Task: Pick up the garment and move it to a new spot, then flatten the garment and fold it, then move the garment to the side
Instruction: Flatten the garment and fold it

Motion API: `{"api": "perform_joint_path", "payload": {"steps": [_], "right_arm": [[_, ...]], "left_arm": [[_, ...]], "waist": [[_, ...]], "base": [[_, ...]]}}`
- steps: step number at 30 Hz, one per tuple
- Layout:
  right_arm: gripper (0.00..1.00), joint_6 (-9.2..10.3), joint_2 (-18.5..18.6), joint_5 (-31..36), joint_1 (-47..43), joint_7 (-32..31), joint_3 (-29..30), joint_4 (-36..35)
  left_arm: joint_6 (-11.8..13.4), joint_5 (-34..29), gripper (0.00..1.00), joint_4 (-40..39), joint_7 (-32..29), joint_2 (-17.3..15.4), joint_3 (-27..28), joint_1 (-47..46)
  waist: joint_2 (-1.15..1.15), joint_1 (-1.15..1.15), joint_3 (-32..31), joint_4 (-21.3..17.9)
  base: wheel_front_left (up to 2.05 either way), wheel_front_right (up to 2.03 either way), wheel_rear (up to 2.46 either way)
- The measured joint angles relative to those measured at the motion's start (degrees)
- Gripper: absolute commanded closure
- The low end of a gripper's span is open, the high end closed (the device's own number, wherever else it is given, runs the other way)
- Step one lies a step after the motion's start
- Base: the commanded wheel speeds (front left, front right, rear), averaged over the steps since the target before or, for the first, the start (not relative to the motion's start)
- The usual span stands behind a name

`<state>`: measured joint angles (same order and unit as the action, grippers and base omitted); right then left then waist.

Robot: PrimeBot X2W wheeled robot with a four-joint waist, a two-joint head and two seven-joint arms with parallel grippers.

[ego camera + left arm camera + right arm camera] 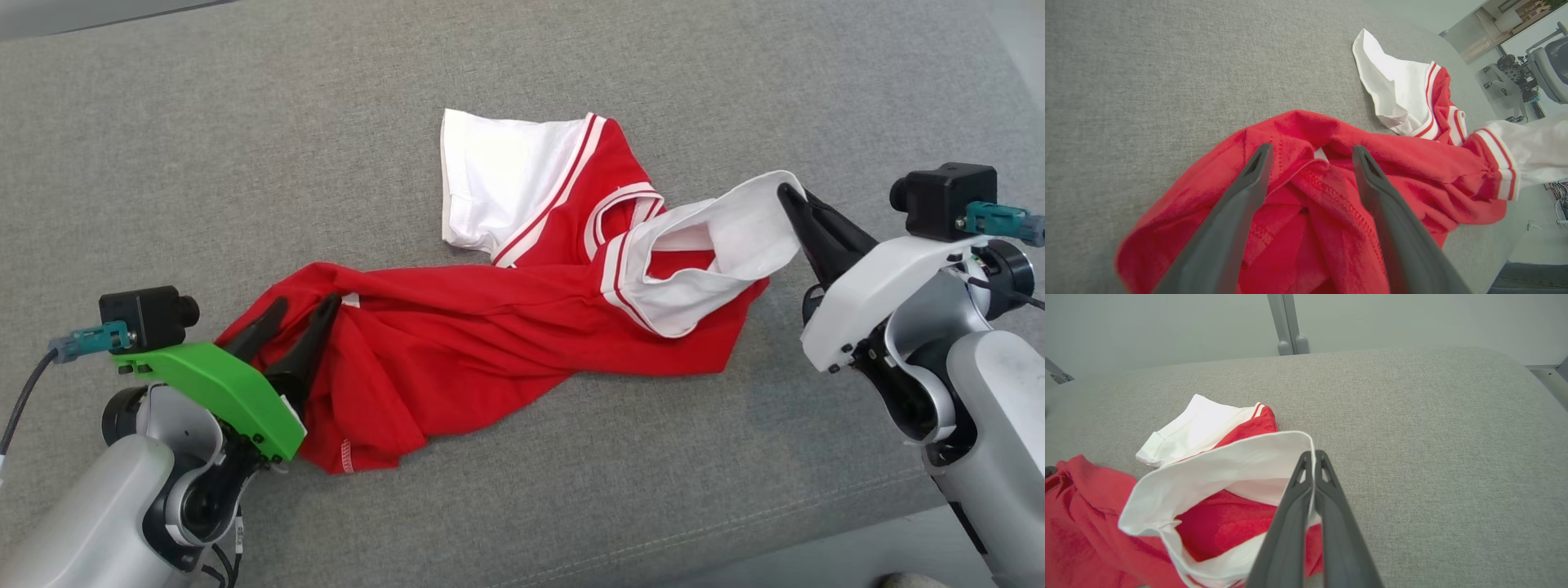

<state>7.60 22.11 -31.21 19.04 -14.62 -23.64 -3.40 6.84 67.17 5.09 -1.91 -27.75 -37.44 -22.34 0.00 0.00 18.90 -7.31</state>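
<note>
Now the red-and-white garment (490, 327) lies crumpled mid-frame; the right gripper (789, 194) pinches its white sleeve (735, 237) at right, and the left gripper (307, 304) is spread over red cloth, lower left.

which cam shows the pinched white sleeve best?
Right wrist view: the sleeve sits close up, its hem clamped in the shut right end effector. Head view shows the sleeve from farther off; left wrist view catches the sleeve washed out at its right edge.
</note>
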Motion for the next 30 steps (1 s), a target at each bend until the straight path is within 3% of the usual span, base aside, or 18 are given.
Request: {"api": "perform_joint_path", "payload": {"steps": [7,22,30], "right_arm": [[1.00,0.01,0.4,0.5,-0.8,-0.1,0.9,-0.9],[1.00,0.00,0.4,1.0,-4.0,-0.6,3.3,-1.8],[1.00,0.00,0.4,1.1,-4.7,-1.6,3.4,-2.9]], "left_arm": [[0.3,0.1,0.00,2.0,0.0,0.3,0.8,0.0],[0.3,-4.4,0.00,-4.3,1.7,-1.8,0.2,3.1],[0.3,-3.3,0.00,-4.4,0.3,-1.6,0.2,6.5]], "waist": [[0.00,0.00,0.2,1.0],[0.00,0.00,-0.4,2.1],[0.00,0.00,-0.7,2.6]], "base": [[0.00,0.00,0.00],[0.00,0.00,0.00],[0.00,0.00,0.00]]}}
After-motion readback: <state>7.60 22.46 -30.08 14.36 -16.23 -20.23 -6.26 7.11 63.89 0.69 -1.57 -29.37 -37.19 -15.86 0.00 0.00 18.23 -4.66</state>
